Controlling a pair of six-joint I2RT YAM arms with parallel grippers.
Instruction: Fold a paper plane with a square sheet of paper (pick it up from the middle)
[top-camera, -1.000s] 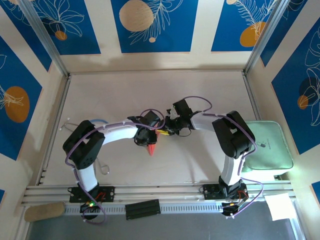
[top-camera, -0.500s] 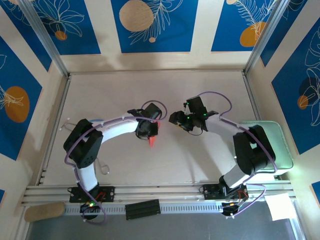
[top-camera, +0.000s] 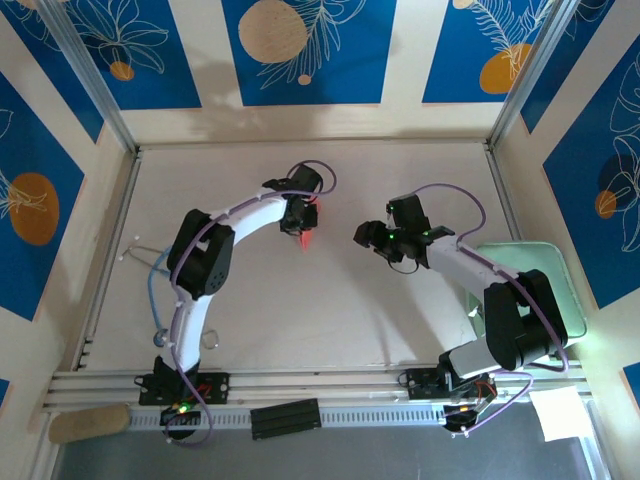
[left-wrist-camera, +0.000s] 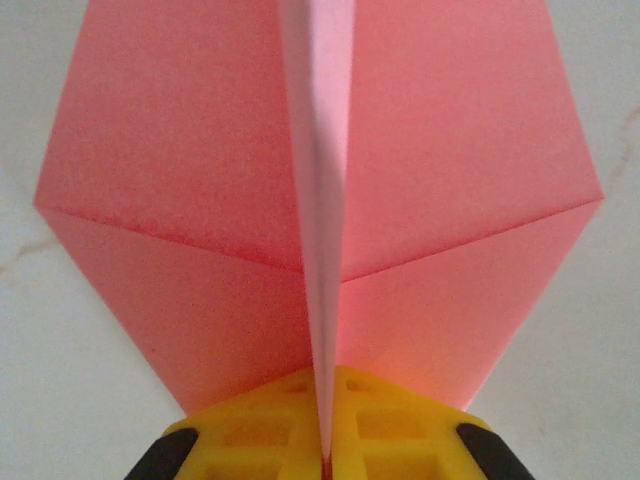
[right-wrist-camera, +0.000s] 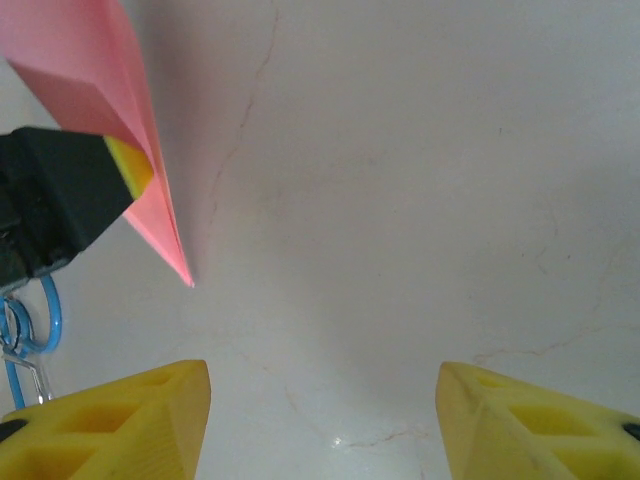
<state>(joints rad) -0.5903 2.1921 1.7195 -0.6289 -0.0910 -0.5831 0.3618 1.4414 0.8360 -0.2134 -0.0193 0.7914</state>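
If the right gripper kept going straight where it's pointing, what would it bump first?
Probably the bare table. The right gripper aims at plain tabletop. The paper plane hangs off to one side of its line, though depth is unclear.

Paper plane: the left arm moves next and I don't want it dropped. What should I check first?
1. Left gripper shut on the paper plane: ok.
2. Grip sits on the centre fold, wings spread to either side: ok.
3. Right gripper open and apart from the plane: ok.
4. Nose tip off the table: cannot tell.
5. Wing creases sharp and even on both sides: ok.
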